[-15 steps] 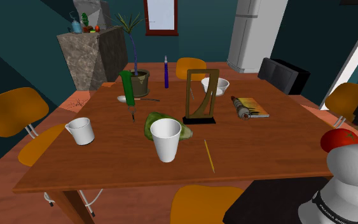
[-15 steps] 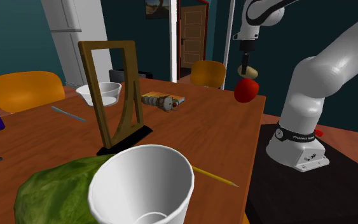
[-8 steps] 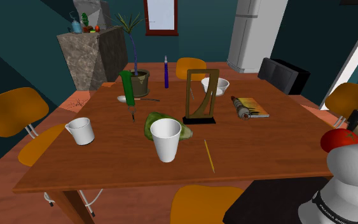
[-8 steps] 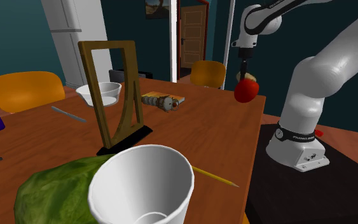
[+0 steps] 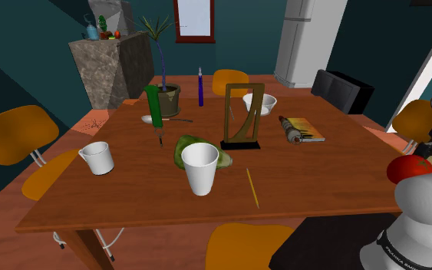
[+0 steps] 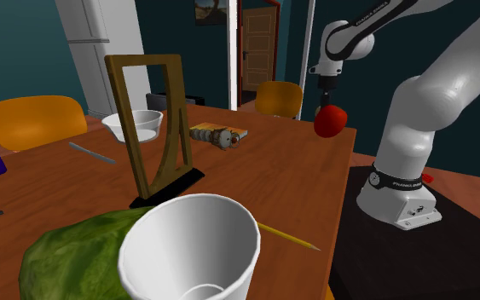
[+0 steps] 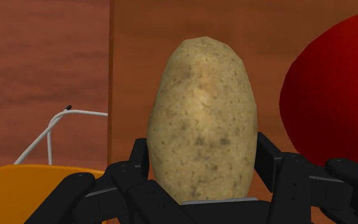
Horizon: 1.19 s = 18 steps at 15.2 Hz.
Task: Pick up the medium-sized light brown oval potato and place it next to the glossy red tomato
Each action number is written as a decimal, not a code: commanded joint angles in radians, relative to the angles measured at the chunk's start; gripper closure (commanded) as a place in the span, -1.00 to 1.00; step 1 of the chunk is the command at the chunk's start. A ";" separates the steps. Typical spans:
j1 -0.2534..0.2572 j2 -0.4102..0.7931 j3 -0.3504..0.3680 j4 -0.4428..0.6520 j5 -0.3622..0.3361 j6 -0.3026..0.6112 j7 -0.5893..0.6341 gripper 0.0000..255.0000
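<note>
The gripper (image 7: 203, 147) is clasping the speckled tan potato (image 7: 203, 114) just beside the red tomato (image 7: 336, 95), at its three o'clock in the shoulder view, so the pick and carry are looking done, leaving only the release.

Dining room: table (image 5: 321, 176), orange chairs (image 5: 11, 134)

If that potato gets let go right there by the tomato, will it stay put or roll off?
It may well roll: the potato is a rounded oval with no flat side showing. It looks firm, so the gripper clasping it probably won't dent it. The table edge is close by, so a roll could carry it off.
</note>
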 commanded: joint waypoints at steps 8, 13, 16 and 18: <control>0.009 0.036 -0.027 -0.021 -0.005 0.058 -0.004 1.00; 0.011 0.039 -0.028 -0.021 -0.004 0.061 -0.004 -1.00; 0.008 0.036 -0.027 -0.021 -0.005 0.058 -0.004 -1.00; -0.002 -0.015 0.013 0.015 0.005 -0.029 0.000 -1.00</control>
